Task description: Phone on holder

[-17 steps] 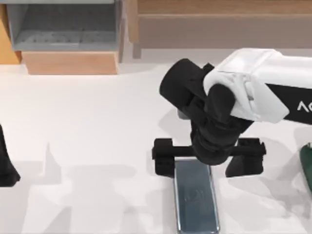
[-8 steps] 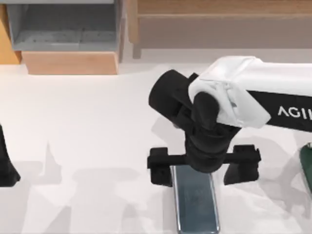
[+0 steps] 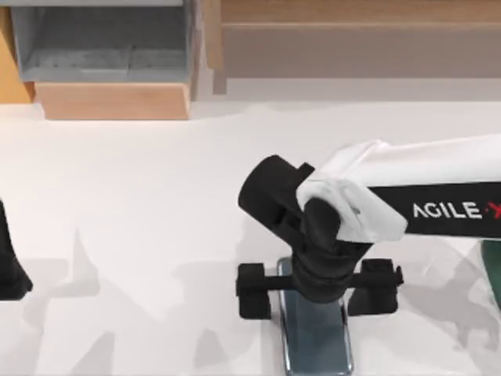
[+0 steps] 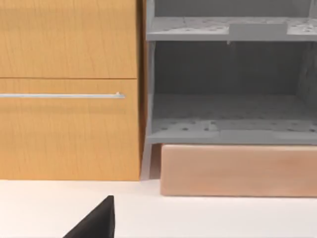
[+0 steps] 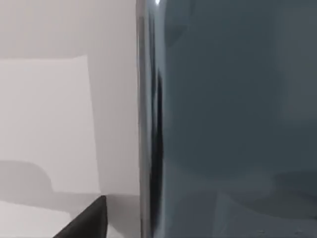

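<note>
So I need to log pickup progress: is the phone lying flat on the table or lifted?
Apparently lying flat: the phone lies face up on the white table, with the right gripper spread wide over its far end. Contact cannot be told.

phone (image 3: 317, 337): flat on the white table, face up, glossy dark grey-blue glass, thin silvery rim, long axis running front-to-back, lower centre-right of top view, far end hidden under arm

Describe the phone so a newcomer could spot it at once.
Start at the white right arm over the table and follow it to the right claw. The phone lies flat beneath it at the near edge: a glossy grey-blue slab, silvery-rimmed.
</note>
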{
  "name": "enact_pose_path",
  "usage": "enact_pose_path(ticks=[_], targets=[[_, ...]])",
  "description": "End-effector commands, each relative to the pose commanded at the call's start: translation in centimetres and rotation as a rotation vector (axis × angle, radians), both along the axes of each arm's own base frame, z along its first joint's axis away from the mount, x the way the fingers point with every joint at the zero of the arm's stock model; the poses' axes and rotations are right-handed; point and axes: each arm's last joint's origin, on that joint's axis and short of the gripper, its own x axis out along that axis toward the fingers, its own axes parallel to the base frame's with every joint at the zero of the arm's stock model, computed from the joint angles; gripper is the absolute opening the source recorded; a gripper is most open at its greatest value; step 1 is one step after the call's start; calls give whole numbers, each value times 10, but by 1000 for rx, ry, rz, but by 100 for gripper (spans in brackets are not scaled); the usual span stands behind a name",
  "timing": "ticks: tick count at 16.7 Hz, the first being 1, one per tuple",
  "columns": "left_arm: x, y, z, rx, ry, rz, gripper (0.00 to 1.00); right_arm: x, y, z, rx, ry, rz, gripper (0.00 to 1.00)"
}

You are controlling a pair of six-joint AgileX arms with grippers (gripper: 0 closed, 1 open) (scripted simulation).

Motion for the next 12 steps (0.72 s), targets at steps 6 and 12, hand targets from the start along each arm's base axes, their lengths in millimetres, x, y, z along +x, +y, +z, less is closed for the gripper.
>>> enact_pose_path(ticks=[6, 12], targets=[[0, 0, 0, 0, 0, 0, 100, 0, 0, -2, -1, 1, 0, 85], [0, 0, 0, 0, 0, 0, 100, 0, 0, -2, -1, 1, 0, 40]])
